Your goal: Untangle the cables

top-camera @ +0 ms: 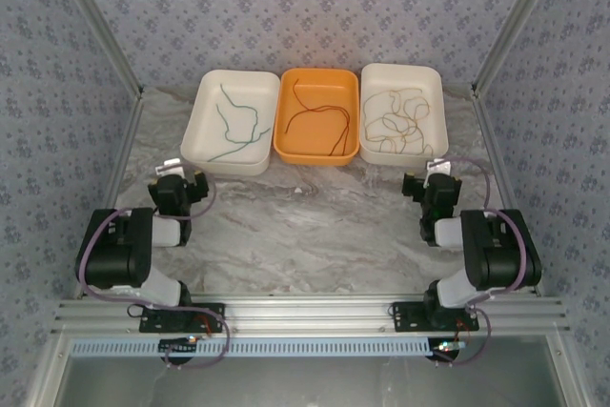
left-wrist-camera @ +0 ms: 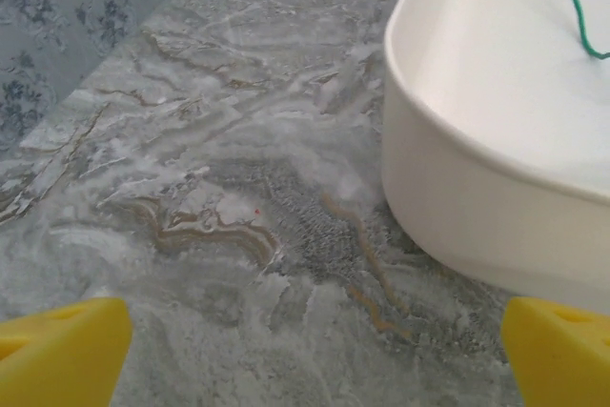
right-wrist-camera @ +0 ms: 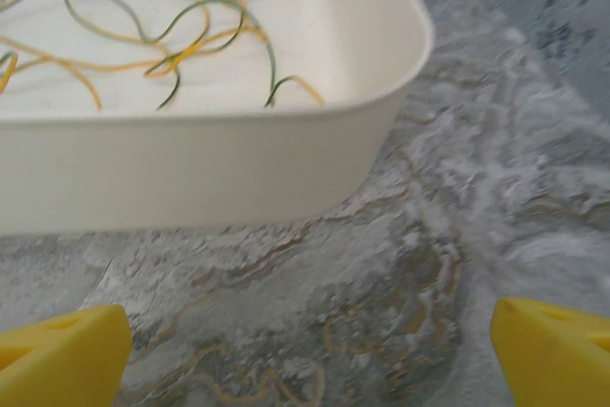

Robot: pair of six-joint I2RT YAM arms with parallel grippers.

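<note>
My left claw and right claw hung apart, empty. Green cable, red cable and yellow-tan cable lay in 3 separate trays at the table's far edge. Untangling wasn't done, with a tangle left in the right tray.

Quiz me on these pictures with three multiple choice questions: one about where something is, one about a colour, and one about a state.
1. Where does the green cable lie?
A. in the right-hand tray
B. in the left white tray
C. draped over an arm

2. What colour is the cable in the middle tray?
A. blue
B. red
C. black

3. How is the left gripper?
A. shut on a cable
B. shut on a tray rim
C. open, holding nothing

Answers:
1 B: the top view shows it curling on that tray's white floor.
2 B: a red cable loops inside the orange tray.
3 C: its yellow fingertips stand wide apart over the table.
</note>
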